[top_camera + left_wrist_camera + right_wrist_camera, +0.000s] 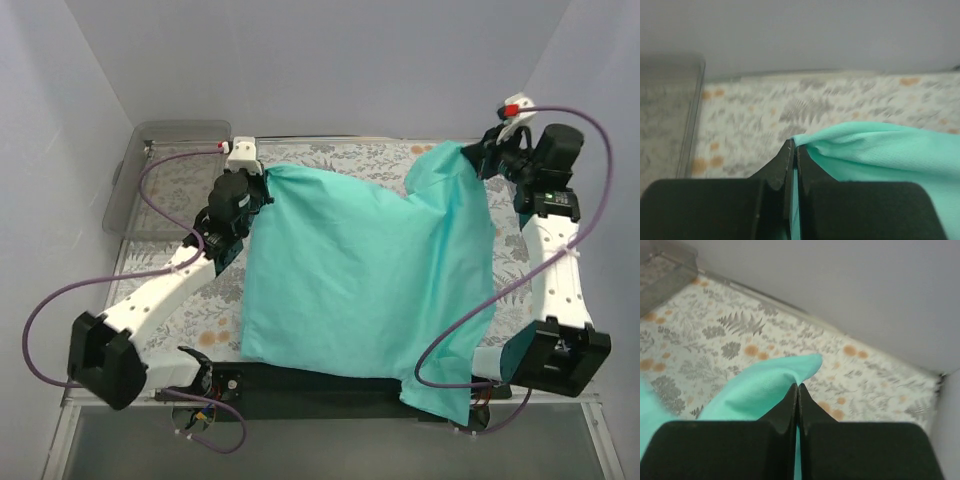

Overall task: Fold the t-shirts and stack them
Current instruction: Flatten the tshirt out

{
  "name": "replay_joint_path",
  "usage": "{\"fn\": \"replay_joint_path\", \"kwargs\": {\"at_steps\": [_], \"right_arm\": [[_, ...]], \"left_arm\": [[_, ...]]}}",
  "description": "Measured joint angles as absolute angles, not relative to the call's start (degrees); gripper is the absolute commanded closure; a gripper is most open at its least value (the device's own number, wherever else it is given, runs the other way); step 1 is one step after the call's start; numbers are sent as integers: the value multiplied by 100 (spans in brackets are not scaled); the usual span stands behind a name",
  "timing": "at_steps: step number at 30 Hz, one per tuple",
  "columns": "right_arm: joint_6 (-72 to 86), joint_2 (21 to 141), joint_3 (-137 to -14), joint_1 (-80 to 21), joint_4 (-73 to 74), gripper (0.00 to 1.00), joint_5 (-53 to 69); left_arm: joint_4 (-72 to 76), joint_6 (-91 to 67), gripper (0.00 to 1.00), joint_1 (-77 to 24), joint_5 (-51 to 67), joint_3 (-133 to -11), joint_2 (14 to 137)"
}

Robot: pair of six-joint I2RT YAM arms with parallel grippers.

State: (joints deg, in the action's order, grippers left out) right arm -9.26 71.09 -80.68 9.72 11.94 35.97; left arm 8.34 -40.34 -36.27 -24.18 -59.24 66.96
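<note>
A teal-green t-shirt (pixel 360 280) hangs stretched between my two grippers above the floral table, its lower right part drooping over the near edge. My left gripper (pixel 266 178) is shut on the shirt's far left corner; in the left wrist view the fabric (pixel 880 150) runs from the pinched fingertips (pixel 794 146) off to the right. My right gripper (pixel 478 152) is shut on the far right corner; in the right wrist view a flap of fabric (pixel 770 385) pokes out to the left past the closed tips (pixel 797 386).
A clear plastic bin (pixel 168 180) stands at the far left of the table, also at the left edge of the left wrist view (pixel 670 115). Grey walls enclose the floral cloth (pixel 350 155). Purple cables (pixel 560 250) loop beside both arms.
</note>
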Motion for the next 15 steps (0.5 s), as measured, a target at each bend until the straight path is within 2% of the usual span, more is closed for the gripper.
{"fn": "replay_joint_path", "kwargs": {"at_steps": [1, 6, 11, 15], "right_arm": [[-941, 7369, -7417, 958, 939, 99, 3695], [-1092, 8420, -6685, 878, 438, 99, 3839], [-1197, 10047, -6720, 711, 91, 99, 3852], [-1192, 10617, -6982, 652, 137, 99, 3787]], "left_arm": [[790, -4285, 100, -3238, -2215, -5723, 6984], [379, -5221, 100, -2123, -1337, -5533, 8713], [49, -5548, 100, -2047, -810, -6077, 10167], [-104, -5616, 100, -2032, -631, -6316, 10600]]}}
